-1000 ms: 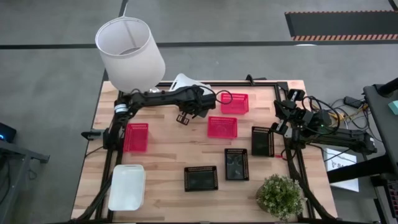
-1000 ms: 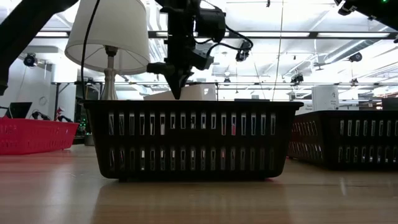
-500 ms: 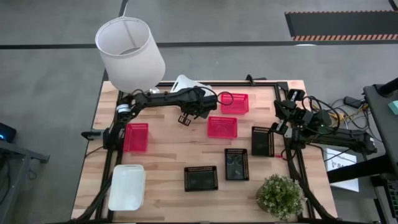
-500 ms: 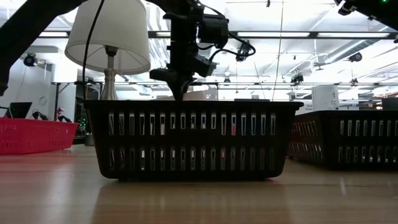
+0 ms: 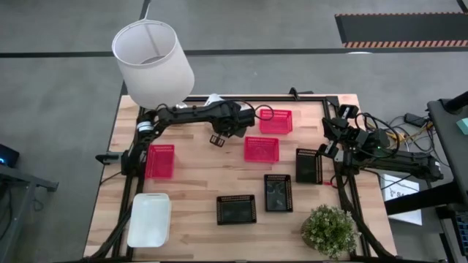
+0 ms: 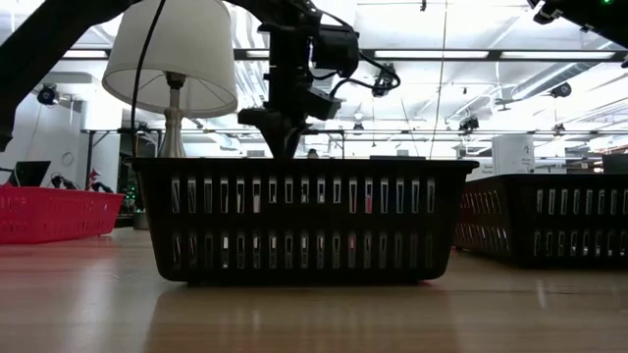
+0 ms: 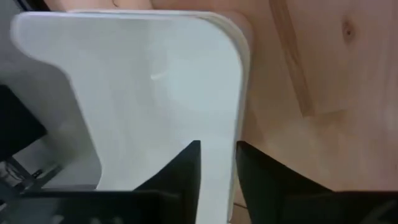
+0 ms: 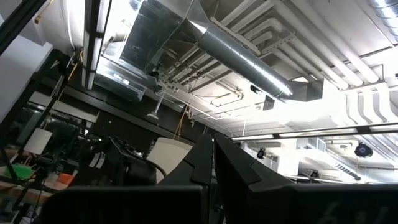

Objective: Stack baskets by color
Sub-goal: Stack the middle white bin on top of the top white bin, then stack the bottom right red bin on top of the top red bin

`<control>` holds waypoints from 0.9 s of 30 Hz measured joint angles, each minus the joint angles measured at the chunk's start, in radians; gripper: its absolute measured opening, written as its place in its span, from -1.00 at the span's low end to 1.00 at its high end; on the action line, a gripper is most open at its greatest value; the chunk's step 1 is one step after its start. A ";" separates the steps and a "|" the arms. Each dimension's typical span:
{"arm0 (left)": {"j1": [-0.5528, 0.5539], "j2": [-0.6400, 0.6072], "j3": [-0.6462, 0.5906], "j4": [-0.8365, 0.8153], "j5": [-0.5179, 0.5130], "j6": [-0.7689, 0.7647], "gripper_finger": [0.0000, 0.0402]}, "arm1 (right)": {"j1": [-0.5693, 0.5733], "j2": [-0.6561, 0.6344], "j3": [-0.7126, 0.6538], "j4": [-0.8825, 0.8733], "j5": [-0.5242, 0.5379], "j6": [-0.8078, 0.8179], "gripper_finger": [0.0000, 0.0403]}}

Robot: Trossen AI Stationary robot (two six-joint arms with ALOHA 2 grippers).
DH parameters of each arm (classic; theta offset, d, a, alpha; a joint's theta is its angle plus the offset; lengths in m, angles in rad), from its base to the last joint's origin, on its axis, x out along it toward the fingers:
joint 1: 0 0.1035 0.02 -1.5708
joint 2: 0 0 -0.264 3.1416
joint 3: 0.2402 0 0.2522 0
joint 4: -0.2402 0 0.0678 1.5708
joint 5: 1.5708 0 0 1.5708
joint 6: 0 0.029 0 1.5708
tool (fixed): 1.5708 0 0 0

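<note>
Grey concrete floor [image 5: 292, 29] across the upper frame, crossed by a dark seam. Hazard-striped black mat [image 5: 398, 29] at upper right. Pale wooden counter [image 5: 197, 186] at centre, edged by a black frame. White lampshade [image 5: 152, 60] at upper left; small potted plant [image 5: 329, 230] at lower right. Overhead, silver ducting [image 8: 239, 56] and white pipes under strip lights [image 6: 471, 54].

No text, label, brand, number or sign is legible in any view, whether on the table's contents, the arms or the room beyond.
</note>
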 joint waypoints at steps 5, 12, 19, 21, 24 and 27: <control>-0.013 -0.047 0.019 -0.040 -0.001 -0.006 -0.45 | 0.000 0.000 0.000 -0.002 0.000 0.000 -0.96; -0.058 -0.181 -0.007 0.003 0.269 -0.329 -0.46 | 0.000 0.002 0.000 -0.006 0.000 -0.005 -0.96; -0.199 -0.350 -0.234 0.341 0.409 -0.438 -0.54 | 0.000 0.009 0.000 -0.008 0.000 -0.009 -0.96; -0.245 -0.408 -0.343 0.465 0.411 -0.417 -0.55 | 0.000 0.019 0.000 -0.012 0.000 -0.010 -0.96; -0.292 -0.498 -0.500 0.665 0.409 -0.415 -0.56 | 0.000 0.036 0.000 -0.012 0.000 -0.010 -0.96; -0.319 -0.582 -0.633 0.837 0.394 -0.419 -0.56 | 0.000 0.058 0.000 -0.007 -0.001 -0.010 -0.96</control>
